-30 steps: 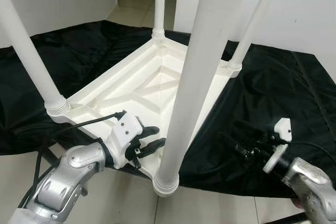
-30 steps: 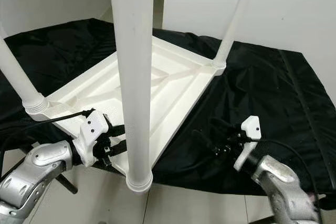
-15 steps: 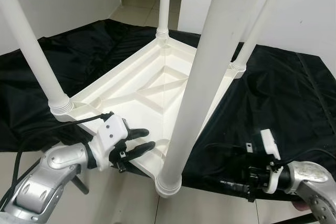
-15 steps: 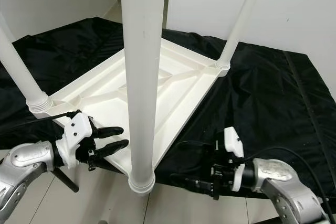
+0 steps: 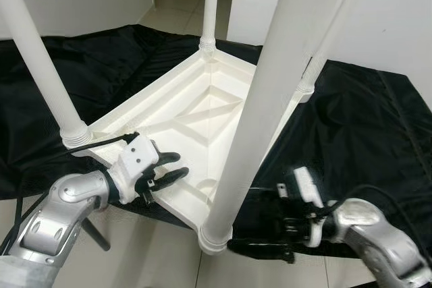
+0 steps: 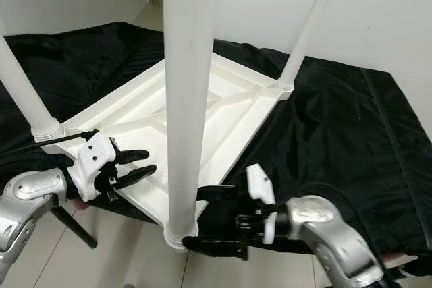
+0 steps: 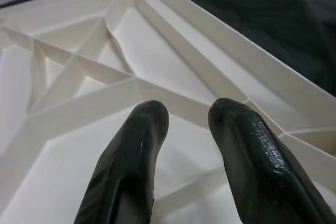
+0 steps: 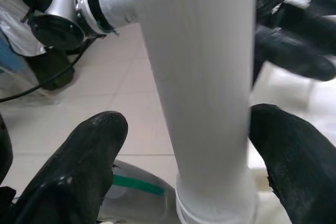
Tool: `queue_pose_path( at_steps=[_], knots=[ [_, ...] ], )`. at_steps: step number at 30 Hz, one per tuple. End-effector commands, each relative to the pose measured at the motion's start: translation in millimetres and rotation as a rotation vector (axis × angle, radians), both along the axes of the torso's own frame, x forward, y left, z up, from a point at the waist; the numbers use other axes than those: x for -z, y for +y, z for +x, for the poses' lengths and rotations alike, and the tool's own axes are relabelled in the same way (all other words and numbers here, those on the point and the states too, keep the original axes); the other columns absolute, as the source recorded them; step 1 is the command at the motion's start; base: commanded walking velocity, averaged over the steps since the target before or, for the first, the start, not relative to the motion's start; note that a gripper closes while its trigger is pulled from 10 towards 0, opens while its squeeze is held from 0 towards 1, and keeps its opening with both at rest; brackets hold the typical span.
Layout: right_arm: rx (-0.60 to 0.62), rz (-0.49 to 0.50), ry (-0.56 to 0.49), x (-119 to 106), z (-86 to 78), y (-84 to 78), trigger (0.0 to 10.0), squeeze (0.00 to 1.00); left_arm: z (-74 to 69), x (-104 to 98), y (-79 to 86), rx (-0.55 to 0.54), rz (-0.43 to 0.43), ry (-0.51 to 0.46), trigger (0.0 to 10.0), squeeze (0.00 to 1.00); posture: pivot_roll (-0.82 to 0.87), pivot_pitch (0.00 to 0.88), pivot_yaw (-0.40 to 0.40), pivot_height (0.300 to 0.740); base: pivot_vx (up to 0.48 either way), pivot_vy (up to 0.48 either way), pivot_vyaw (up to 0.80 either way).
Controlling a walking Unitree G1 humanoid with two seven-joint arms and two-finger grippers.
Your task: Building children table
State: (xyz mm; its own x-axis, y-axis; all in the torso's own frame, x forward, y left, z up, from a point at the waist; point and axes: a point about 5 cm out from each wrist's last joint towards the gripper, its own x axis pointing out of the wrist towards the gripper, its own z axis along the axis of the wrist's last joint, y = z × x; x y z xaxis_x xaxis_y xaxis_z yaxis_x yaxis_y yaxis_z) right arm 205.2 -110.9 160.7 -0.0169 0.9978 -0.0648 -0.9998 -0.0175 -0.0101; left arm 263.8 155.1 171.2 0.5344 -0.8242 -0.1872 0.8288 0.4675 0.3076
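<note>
A white plastic children's table (image 5: pixel 196 109) lies upside down on a black cloth (image 5: pixel 364 119), its legs pointing up. The nearest leg (image 6: pixel 189 85) rises from the front corner. My left gripper (image 5: pixel 177 165) is open, its fingers just over the near-left rim, above the ribbed underside (image 7: pixel 84 72). My right gripper (image 6: pixel 194 218) is open low at the front corner, with one finger (image 8: pixel 94 145) on each side of the near leg (image 8: pixel 199 77) just above its base collar. A gap shows between that finger and the leg.
Three more legs stand at the left (image 5: pixel 40 65), far (image 5: pixel 209 5) and right (image 5: pixel 324 38) corners. Pale tiled floor (image 5: pixel 155 254) lies in front of the cloth's edge. White walls close in behind, with a doorway at the far end.
My right gripper has swung left across the cloth to the near leg's base and now straddles it. The left gripper has stayed open at the near-left rim, shifting slightly.
</note>
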Motion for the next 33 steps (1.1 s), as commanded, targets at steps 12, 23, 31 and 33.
queue_pose_path(
  at_steps=[12,23,31,33],
  knots=[
    [0.173,0.045,-0.090,17,15.6,21.9,10.0,0.00,12.4,-5,4.7,-0.174,-0.039,-0.067,10.0,0.00,0.08,0.035,-0.109,0.740,0.000,0.000,0.00],
    [0.482,0.059,-0.110,23,30.6,-15.9,10.0,0.00,11.8,2,-8.0,-0.154,-0.068,-0.047,10.0,0.00,0.05,0.026,-0.092,0.740,0.000,0.000,0.00],
    [0.665,0.000,-0.143,30,37.0,-62.8,10.0,0.00,11.2,12,-26.1,-0.100,-0.057,-0.032,10.0,0.00,0.02,0.021,-0.073,0.740,0.000,0.000,0.00],
    [0.709,-0.011,-0.152,31,40.0,-71.4,10.0,0.00,11.5,12,-28.7,-0.096,-0.062,-0.030,10.0,0.00,0.01,0.022,-0.070,0.740,0.000,0.000,0.00]
  ],
)
